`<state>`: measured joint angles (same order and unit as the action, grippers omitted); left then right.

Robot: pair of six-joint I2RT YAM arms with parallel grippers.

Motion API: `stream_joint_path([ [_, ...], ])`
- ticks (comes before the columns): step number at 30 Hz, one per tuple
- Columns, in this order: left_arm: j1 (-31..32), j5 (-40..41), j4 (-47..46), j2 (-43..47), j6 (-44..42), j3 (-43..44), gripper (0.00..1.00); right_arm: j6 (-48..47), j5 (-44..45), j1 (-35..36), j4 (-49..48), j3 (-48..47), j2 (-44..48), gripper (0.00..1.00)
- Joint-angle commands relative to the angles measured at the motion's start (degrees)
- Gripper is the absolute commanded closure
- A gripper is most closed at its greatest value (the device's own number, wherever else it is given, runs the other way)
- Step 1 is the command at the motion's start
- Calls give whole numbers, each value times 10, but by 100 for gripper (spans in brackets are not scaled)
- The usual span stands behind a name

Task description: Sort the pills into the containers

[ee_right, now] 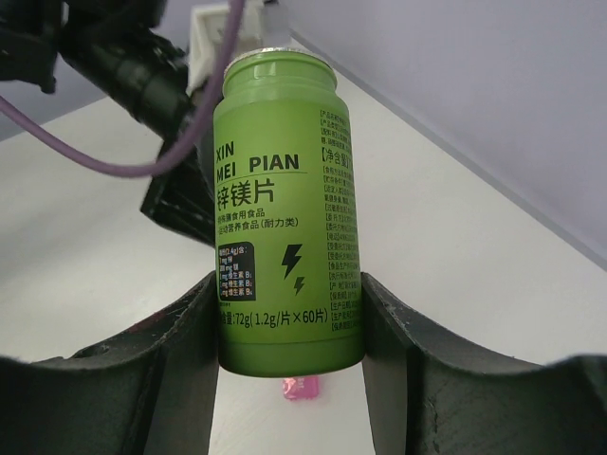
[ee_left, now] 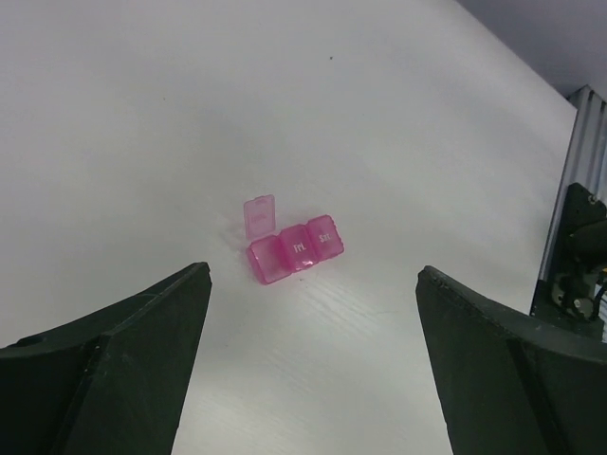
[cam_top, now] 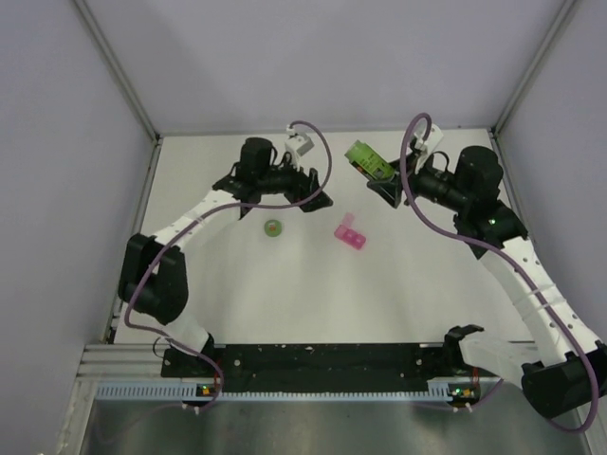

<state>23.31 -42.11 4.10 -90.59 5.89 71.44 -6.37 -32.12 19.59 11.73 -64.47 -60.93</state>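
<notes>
1. A white table fills the middle of the top view, its surface matte.
2. Pale lilac walls close it in at the left, the back and the right.
3. Two metal posts slant in from the upper corners of the frame toward the table's far corners.
4. A black rail runs across the lower part of the frame.
5. A pale toothed strip lies just below that rail.
6. A grey metal sheet spans the bottom edge.
7. A small round green thing, perhaps a cap, sits on the table left of centre.
</notes>
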Motion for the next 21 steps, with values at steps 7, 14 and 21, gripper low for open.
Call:
stream_joint_path([
  [7,44,14,52,-222,-123,168,13,14,-7,-20,-41,6,25,100],
  [14,51,-9,122,-325,-165,266,21,16,-14,-23,-40,4,21,100],
  [21,56,-65,150,-363,-192,295,25,17,-20,-23,-43,6,13,100],
])
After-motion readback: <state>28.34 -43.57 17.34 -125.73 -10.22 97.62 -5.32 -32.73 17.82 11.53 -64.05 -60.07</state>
